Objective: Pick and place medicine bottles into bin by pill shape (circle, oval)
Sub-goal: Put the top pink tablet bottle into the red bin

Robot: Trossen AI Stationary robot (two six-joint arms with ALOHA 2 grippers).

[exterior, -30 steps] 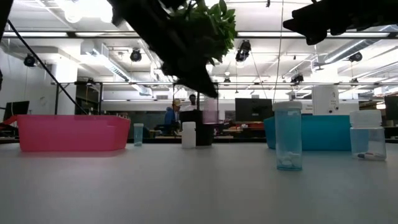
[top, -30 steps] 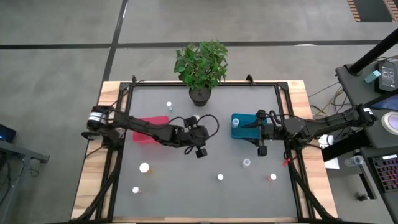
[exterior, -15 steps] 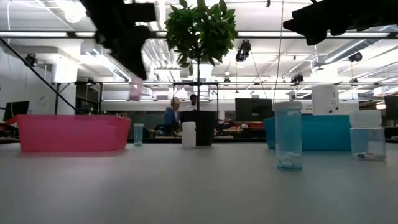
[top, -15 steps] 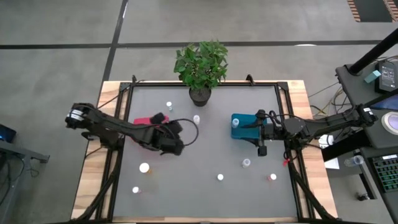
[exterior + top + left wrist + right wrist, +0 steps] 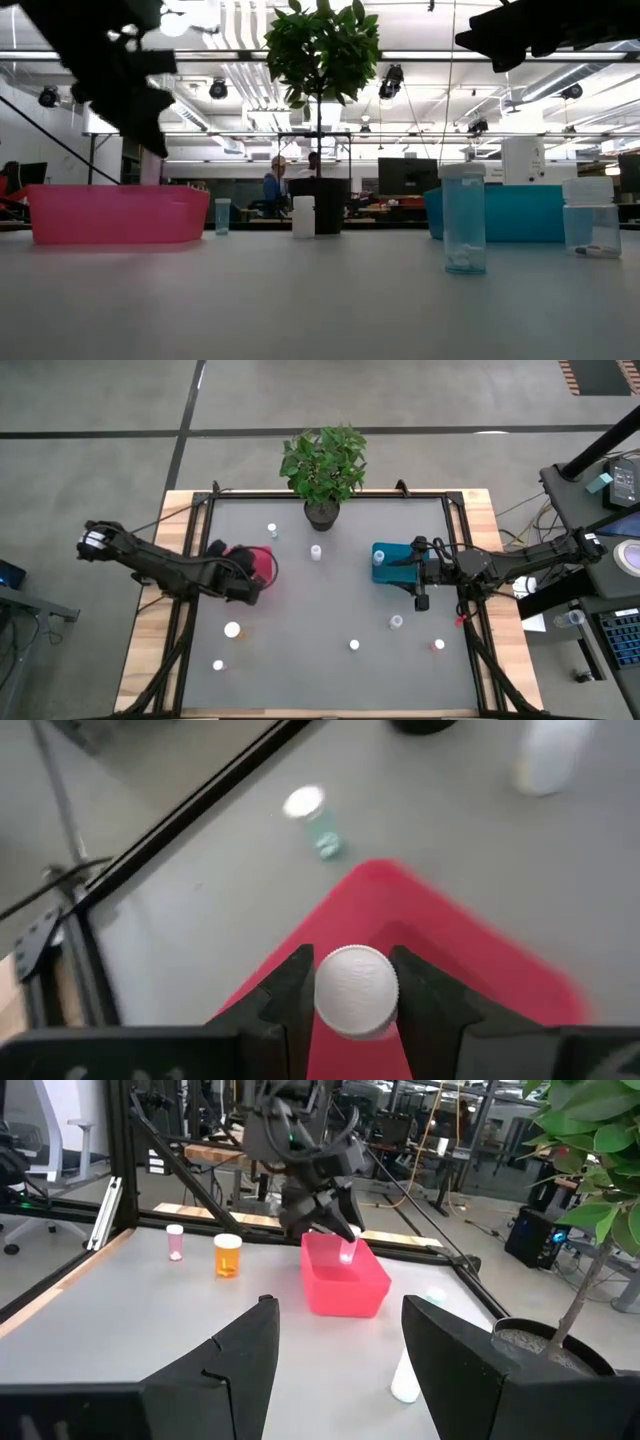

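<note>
left end effector [image 5: 356, 995] clamps a white-capped bottle [image 5: 356, 990] above the red bin [image 5: 262, 563], mid-left of high view, positioned for the drop; right end effector [image 5: 338, 1342] idles open by the teal bin [image 5: 384, 567]

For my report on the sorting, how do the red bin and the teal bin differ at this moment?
The red bin lies on the table's left half, the teal bin on its right half. Above the red bin the left claw holds a white-capped bottle; beside the teal bin the right claw is open and empty. Both are small rectangular bins of like size.
</note>
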